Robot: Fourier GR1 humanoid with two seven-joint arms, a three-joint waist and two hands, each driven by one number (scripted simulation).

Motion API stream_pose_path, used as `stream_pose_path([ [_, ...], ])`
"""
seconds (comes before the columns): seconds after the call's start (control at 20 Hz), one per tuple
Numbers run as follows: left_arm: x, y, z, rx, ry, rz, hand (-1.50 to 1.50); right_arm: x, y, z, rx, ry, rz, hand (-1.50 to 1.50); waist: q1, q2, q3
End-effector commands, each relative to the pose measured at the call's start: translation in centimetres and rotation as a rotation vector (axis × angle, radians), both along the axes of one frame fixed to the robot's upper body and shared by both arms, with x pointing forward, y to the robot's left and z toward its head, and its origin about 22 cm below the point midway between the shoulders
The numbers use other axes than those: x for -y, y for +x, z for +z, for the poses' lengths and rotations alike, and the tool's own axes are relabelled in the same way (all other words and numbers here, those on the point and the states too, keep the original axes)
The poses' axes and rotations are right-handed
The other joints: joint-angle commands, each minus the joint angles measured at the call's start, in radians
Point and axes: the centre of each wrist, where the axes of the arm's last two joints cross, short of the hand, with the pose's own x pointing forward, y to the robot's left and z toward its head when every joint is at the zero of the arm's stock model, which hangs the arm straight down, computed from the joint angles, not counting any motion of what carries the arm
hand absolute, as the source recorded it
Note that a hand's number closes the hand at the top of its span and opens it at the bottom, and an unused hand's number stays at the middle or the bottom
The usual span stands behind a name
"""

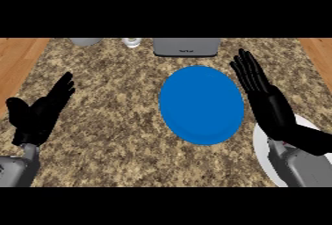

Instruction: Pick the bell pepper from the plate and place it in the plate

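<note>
A blue plate (201, 105) lies on the speckled counter, right of centre, with nothing on it. A white plate (262, 147) shows at the lower right, mostly covered by my right forearm. No bell pepper is visible; whatever is on the white plate is hidden under the arm. My right hand (267, 101) is open, fingers straight and pointing away, just right of the blue plate and over the white plate's far rim. At the far left my left hand (37, 115) rests open with its fingers up, holding nothing.
Along the counter's back edge stand a grey appliance (186, 47), a small white container (132, 42) and a grey bowl-like object (85, 41). Wooden floor shows past the counter's left and right edges.
</note>
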Motion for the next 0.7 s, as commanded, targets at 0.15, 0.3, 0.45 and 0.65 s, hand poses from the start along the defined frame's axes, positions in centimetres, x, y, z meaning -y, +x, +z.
stream_pose_path([
  [0.15, -3.4, -1.8, -0.7, 0.117, 0.196, 0.095, 0.0, 5.5, -1.3, -1.2, -0.212, 0.279, 0.197, -1.5, -0.013, 0.036, 0.002],
  [0.3, -3.5, -3.2, -2.3, 0.094, 0.227, 0.109, 0.0, 13.1, -1.3, -0.2, -0.188, -0.198, -0.087, -1.5, -0.025, 0.036, -0.002],
  [0.45, -4.5, -5.8, -5.3, 0.099, 0.23, 0.14, 0.0, 17.3, -5.0, -4.5, -0.12, 0.2, -0.196, -1.5, -0.034, 0.034, 0.001],
  [0.65, -5.0, -7.8, -6.1, 0.123, 0.25, 0.133, 0.0, 19.5, -8.7, -7.0, -0.096, 0.356, -0.266, -1.5, -0.024, 0.03, 0.0],
])
